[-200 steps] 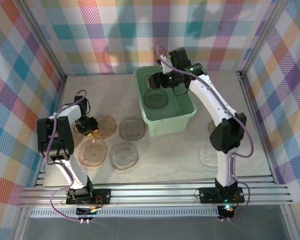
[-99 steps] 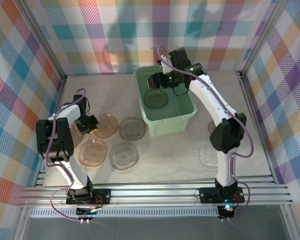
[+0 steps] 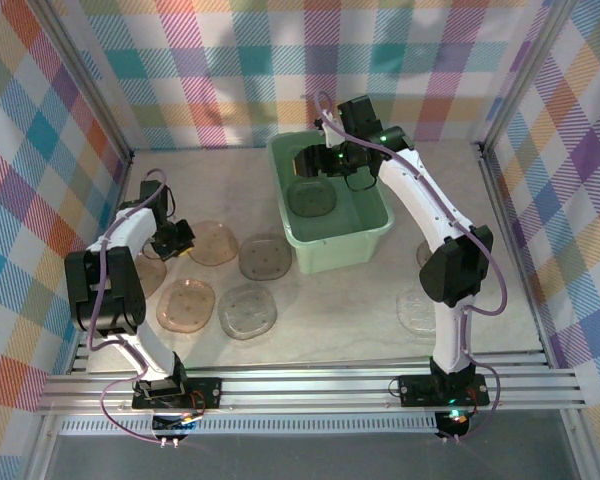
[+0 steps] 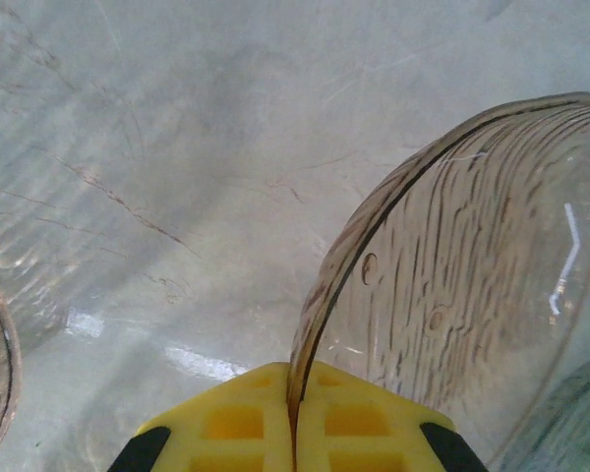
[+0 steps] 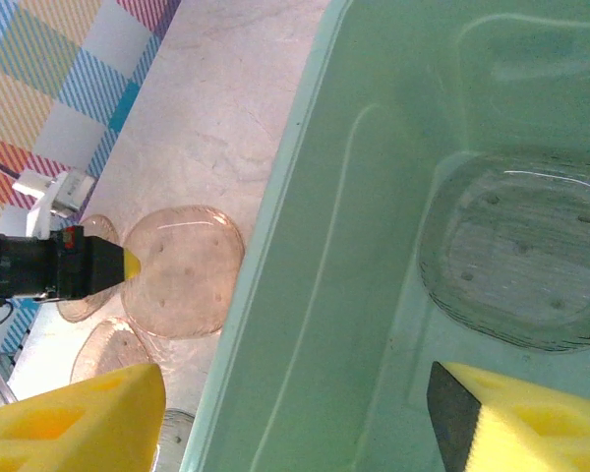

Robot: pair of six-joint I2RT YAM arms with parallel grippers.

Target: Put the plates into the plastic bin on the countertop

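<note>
The amber plate (image 3: 215, 243) (image 4: 452, 285) is held tilted just above the countertop (image 3: 330, 310) left of the bin (image 3: 342, 252), reaching from my left gripper (image 3: 176, 238) (image 4: 295, 433) toward the bin; it is rounded-square, with no clear long axis. My left jaws are clenched on its near rim, yellow pads (image 4: 241, 423) pressed on either side. That arm is folded at the elbow near the left wall, wrist turned right. My right gripper (image 3: 315, 162) (image 5: 295, 423) hangs over the bin with jaws spread wide, grasping nothing, above a clear plate (image 3: 311, 198) (image 5: 521, 261) on the bin's floor; that arm stretches forward and leftward.
</note>
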